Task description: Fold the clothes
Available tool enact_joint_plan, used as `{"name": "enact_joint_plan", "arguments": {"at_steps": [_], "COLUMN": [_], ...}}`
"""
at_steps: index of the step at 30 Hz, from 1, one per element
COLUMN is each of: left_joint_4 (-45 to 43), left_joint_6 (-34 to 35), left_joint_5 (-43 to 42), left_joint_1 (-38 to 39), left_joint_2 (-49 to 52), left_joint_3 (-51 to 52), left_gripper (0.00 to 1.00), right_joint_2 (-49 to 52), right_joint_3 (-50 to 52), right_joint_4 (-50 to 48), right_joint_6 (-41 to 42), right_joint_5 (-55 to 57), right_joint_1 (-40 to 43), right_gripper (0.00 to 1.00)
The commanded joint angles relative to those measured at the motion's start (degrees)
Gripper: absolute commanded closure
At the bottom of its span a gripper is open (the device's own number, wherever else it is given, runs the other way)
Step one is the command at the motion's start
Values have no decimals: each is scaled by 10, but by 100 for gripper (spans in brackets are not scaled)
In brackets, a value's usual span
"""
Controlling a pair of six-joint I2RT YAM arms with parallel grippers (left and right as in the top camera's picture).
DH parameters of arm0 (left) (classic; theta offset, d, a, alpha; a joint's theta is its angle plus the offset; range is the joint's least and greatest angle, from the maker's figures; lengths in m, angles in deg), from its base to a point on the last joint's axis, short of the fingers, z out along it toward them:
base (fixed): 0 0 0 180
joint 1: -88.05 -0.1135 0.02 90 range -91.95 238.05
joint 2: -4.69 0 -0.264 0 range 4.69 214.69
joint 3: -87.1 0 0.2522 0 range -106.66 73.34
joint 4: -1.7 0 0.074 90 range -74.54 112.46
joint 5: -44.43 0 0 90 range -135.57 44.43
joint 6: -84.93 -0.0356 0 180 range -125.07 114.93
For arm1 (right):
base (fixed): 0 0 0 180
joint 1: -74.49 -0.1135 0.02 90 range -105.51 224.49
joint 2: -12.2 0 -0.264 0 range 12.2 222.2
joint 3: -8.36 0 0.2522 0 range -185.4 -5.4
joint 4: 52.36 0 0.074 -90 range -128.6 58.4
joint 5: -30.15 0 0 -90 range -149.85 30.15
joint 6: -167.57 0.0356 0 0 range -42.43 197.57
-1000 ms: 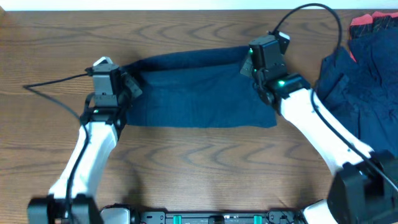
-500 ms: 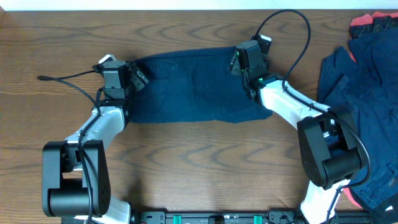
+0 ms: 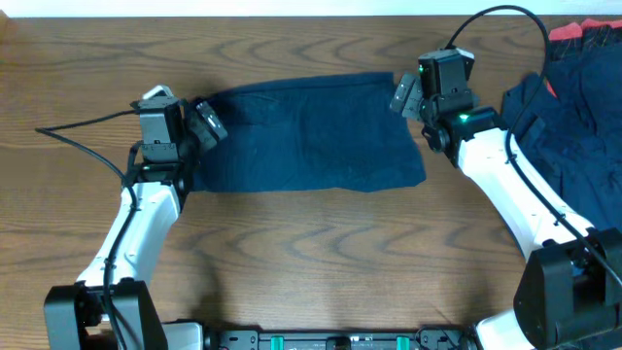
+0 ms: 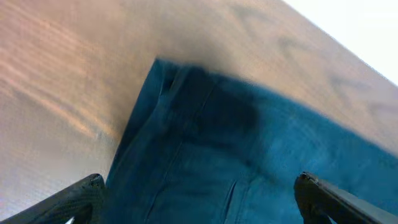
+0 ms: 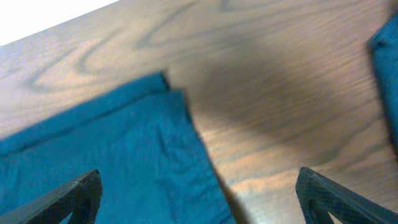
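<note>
A dark navy garment [image 3: 306,134] lies folded in a flat rectangle on the wooden table [image 3: 311,262]. My left gripper [image 3: 209,122] hovers over its left edge, open, with nothing between the fingers. In the left wrist view the garment [image 4: 249,149] fills the space below the open left gripper [image 4: 202,196]. My right gripper [image 3: 403,94] stands open just above the garment's top right corner. In the right wrist view the garment's edge [image 5: 112,149] runs under the open right gripper [image 5: 199,193], and bare wood shows to the right.
A loose pile of more navy clothes [image 3: 569,126] lies at the right edge of the table, with a red piece [image 3: 583,34] at its top. Its edge [image 5: 388,56] shows in the right wrist view. A black cable [image 3: 87,124] trails left from the left arm.
Both grippers went from shut to open and let go of the garment. The right one has drawn outward to the garment's right end since half a second ago. The garment lies flat.
</note>
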Motion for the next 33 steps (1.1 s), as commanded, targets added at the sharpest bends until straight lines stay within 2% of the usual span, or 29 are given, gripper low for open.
{"name": "enact_joint_plan", "arguments": {"at_steps": [1, 3, 5, 6, 7, 11, 14, 21, 26, 30, 33], "left_joint_4": [24, 31, 34, 34, 33, 36, 56, 166, 279, 365, 407], "left_joint_6": [-12, -12, -12, -12, -12, -12, -12, -12, -12, -12, -28], "left_joint_5": [-14, -15, -15, -15, -15, -15, -15, -15, -15, -15, -15], "left_joint_1": [7, 11, 14, 14, 14, 14, 14, 14, 14, 14, 14], "left_joint_2": [29, 45, 64, 74, 86, 129, 150, 156, 156, 156, 155], "left_joint_3": [-5, -5, -5, -5, -5, -5, -5, -5, -5, -5, -5], "left_gripper": [13, 26, 39, 44, 47, 48, 49, 49, 49, 49, 49], "right_joint_2": [28, 46, 70, 80, 91, 134, 162, 201, 201, 201, 201], "right_joint_3": [0, 0, 0, 0, 0, 0, 0, 0, 0, 0, 0], "right_joint_4": [21, 30, 30, 28, 27, 13, -2, 40, 145, 234, 259], "right_joint_6": [-43, -46, -46, -46, -46, -50, -83, -102, -79, -9, -3], "right_joint_5": [-84, -98, -112, -119, -125, -148, -179, -178, -66, 8, 9], "right_joint_1": [1, 1, 1, 1, 1, -2, -3, -3, 0, 11, 15], "right_gripper": [16, 28, 53, 61, 63, 65, 65, 63, 83, 89, 90]}}
